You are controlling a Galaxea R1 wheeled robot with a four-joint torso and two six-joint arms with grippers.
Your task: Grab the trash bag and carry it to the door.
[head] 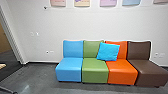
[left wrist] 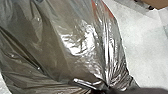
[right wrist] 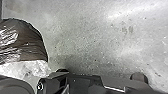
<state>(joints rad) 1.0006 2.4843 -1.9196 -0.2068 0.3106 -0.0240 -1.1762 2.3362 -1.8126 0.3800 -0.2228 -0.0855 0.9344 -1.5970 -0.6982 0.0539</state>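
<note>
Holding the trash bag [left wrist: 50,47] by its bunched plastic: left gripper [left wrist: 106,88], closed on it, seen in the left wrist view. Bag dark grey-brown, thin and glossy, a little see-through in places. Long creases ran down it and drew together tightly at the grip, like pleats; smoother, fuller plastic spread away from there. Broad white glare lay over the middle, with finer bright streaks along the folds to one side. A reddish-orange patch [left wrist: 106,10] showed at one edge of the plastic. Right wrist view gave the bag again, as a rounded dark bulge near the robot's base [right wrist: 85,81], shiny and wrinkled, with a white crumpled stretch [right wrist: 27,68] adjoining the dark part. Speckled grey floor [right wrist: 100,42] lay beside it. Right gripper: could not tell whether open or closed. Head view faced a pale wall [head: 82,25] with a row of four joined seats against it: blue [head: 69,68], green [head: 95,71], orange [head: 122,72], brown [head: 150,72]. A bright blue cushion [head: 108,51] leaned, tilted, against the green and orange backrests. Colored posters [head: 108,2] hung above the seats. Off to the left, a pale door frame [head: 15,40] edged an opening with darker floor.
</note>
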